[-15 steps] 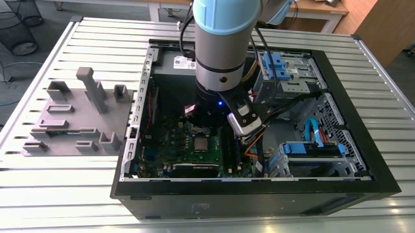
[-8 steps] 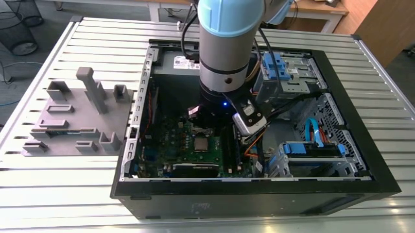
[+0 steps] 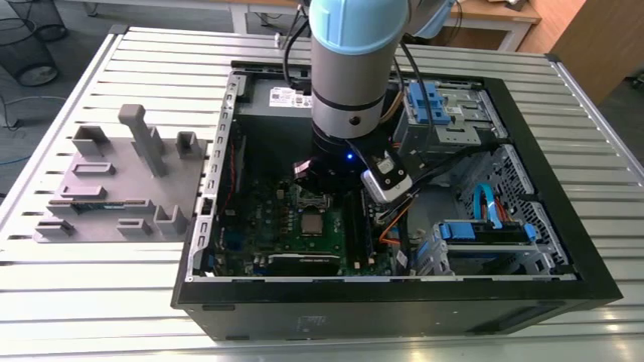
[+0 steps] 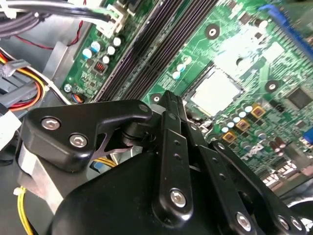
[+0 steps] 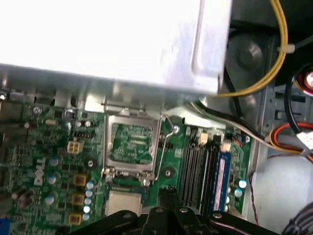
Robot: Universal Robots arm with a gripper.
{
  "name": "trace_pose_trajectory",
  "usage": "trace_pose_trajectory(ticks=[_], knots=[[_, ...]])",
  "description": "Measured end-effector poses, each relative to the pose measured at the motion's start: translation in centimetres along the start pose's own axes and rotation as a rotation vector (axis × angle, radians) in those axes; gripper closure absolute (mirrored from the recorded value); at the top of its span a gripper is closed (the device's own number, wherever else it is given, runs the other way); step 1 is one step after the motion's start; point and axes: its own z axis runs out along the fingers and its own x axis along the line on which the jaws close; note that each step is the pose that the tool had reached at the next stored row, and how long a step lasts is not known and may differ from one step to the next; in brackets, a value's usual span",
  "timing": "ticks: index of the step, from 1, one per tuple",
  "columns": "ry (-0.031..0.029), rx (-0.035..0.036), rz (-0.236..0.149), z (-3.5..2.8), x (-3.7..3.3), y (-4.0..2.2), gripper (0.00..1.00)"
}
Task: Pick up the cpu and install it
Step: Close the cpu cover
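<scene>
Cpu [image 5: 124,203] is lying flat near the motherboard's [image 5: 58,161] middle, beside the opened bracket [image 5: 132,144]. I am hovering my gripper [image 5: 168,193] just beside it, fingers pressed together, holding nothing.

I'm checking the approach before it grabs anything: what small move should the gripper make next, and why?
Probably ease the gripper sideways until it is centred over the cpu. The cpu lies flat on the motherboard beside the open socket frame, untouched, and the gripper hangs above, seemingly a little off to its side.
</scene>
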Motion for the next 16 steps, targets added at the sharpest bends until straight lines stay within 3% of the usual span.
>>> trace_pose_trajectory(ticks=[16], knots=[[0.0,-0.0001,0.0,1.33,-0.35,1.56,0.89]])
